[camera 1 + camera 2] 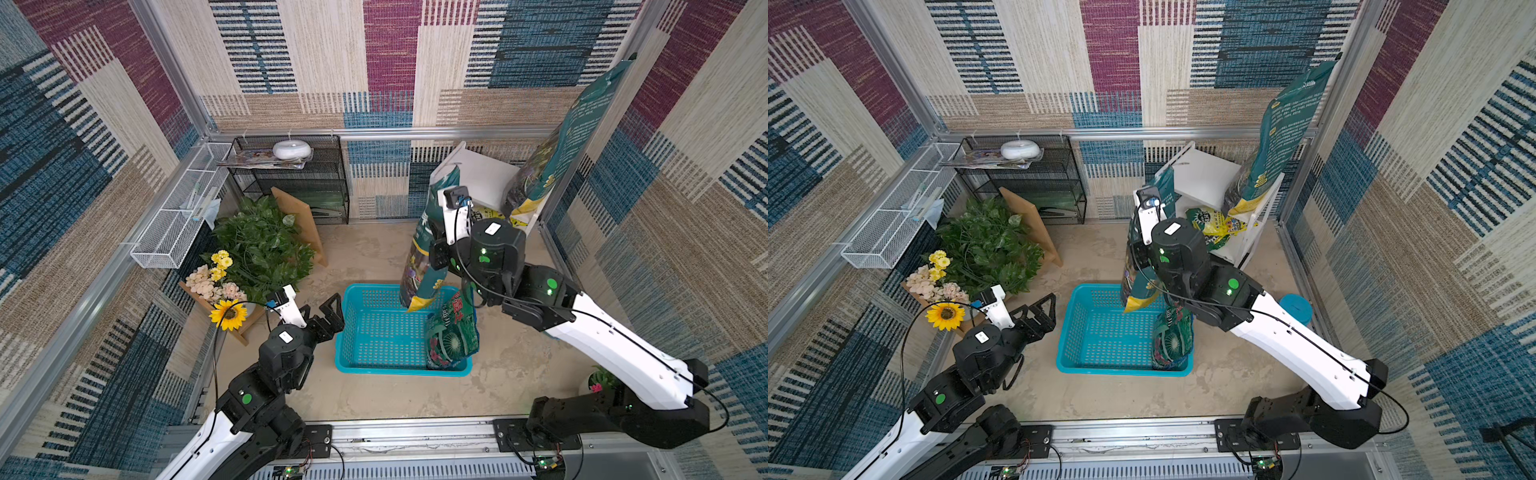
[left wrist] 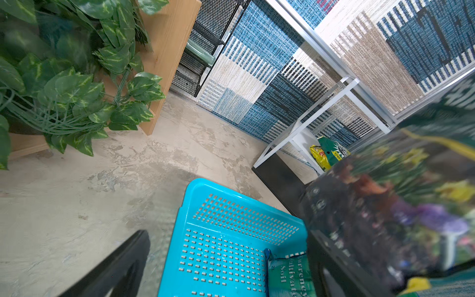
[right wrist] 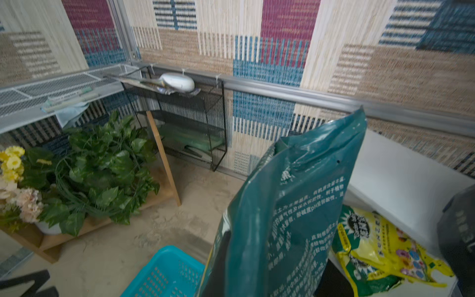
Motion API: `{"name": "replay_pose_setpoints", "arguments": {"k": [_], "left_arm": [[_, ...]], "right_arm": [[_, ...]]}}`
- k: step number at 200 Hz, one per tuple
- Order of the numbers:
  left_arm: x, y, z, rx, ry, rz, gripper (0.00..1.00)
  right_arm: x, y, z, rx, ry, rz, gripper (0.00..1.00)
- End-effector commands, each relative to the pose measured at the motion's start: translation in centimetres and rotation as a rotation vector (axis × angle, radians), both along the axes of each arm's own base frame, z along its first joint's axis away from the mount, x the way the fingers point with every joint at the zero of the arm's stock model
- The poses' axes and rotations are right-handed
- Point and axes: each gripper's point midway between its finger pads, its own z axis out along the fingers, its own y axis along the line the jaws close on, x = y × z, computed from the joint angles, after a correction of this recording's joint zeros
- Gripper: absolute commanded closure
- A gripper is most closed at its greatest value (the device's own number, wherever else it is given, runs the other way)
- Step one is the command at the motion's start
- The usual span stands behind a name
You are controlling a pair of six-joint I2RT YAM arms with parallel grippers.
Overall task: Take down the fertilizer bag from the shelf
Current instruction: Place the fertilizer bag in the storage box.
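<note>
One fertilizer bag [image 1: 420, 274] hangs over the blue basket [image 1: 361, 287].
We see the right gripper [image 1: 437, 254] clamped on it, the left gripper [image 1: 331, 316] gaping empty.

Fertilizer bag [image 1: 417, 270] above basket [image 1: 374, 332] far edge; shelf [image 1: 486, 178] behind; soil bag [image 1: 451, 336] inside basket.

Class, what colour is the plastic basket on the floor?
The basket is turquoise blue, clearest in a top view.

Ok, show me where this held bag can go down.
Free: left half of the blue plastic basket, beside the patterned green soil bag at its right end; grey floor between basket and front metal rail. Crowded: the white two-tier shelf, with a yellow bag and tall teal bag.
</note>
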Motion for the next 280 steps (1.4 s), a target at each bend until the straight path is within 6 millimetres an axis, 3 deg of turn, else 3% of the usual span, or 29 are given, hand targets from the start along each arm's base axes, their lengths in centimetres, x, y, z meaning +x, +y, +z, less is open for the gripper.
{"name": "replay_pose_setpoints", "arguments": {"k": [1, 33, 89, 137, 171, 240, 280], "left_arm": [[0.0, 0.1, 0.0, 0.002, 0.000, 0.006, 0.01], [0.2, 0.1, -0.2, 0.008, 0.003, 0.010, 0.01], [0.1, 0.1, 0.0, 0.005, -0.002, 0.009, 0.01], [0.1, -0.2, -0.2, 0.001, 0.002, -0.003, 0.01], [0.2, -0.1, -0.3, 0.006, 0.003, 0.003, 0.01], [0.2, -0.1, -0.4, 0.006, 0.004, 0.001, 0.01], [0.3, -0.1, -0.4, 0.005, 0.005, 0.003, 0.01]], "right_arm": [[-0.4, -0.8, 2.8, 0.253, -0.089, -0.017, 1.00], [-0.7, -1.3, 0.3, 0.237, -0.086, -0.013, 1.00], [-2.4, 1.2, -4.1, 0.208, 0.017, 0.144, 1.00], [-3.1, -0.6, -9.1, 0.194, 0.070, 0.106, 1.00], [-4.3, -1.8, -9.8, 0.221, 0.056, 0.100, 1.00], [-6.3, 0.0, -14.9, 0.126, 0.110, 0.093, 1.00], [-7.3, -0.4, -15.1, 0.168, 0.107, 0.089, 1.00]]}}
